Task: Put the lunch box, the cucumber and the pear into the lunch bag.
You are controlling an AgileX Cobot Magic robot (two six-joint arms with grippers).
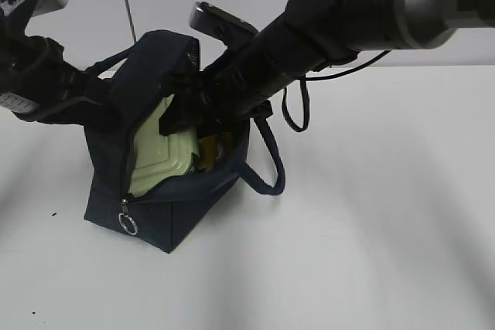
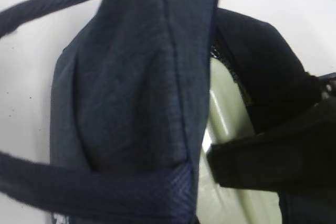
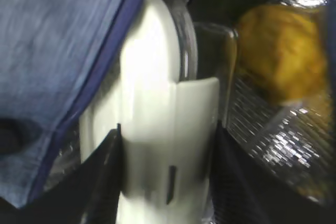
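Right wrist view: right gripper [image 3: 167, 145] clasps the pale green clip lid of the clear glass lunch box [image 3: 157, 108], inside the navy fabric lunch bag [image 1: 166, 214] beside the yellow pear [image 3: 281, 51]; rigid, heavy, slippery glass, so hold the lid edges. Left gripper state unclear, I cannot tell

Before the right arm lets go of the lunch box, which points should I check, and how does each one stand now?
1. The lunch bag stands upright with its mouth open: ok.
2. The lunch box is inside the bag, on its edge: ok.
3. The right hand has its fingers on both sides of the box lid clip: ok.
4. The pear is already in the bag, beside the box: ok.
5. The cucumber is in the bag: cannot tell, it shows in no view.
6. The left hand has a firm hold on the bag's flap: cannot tell.
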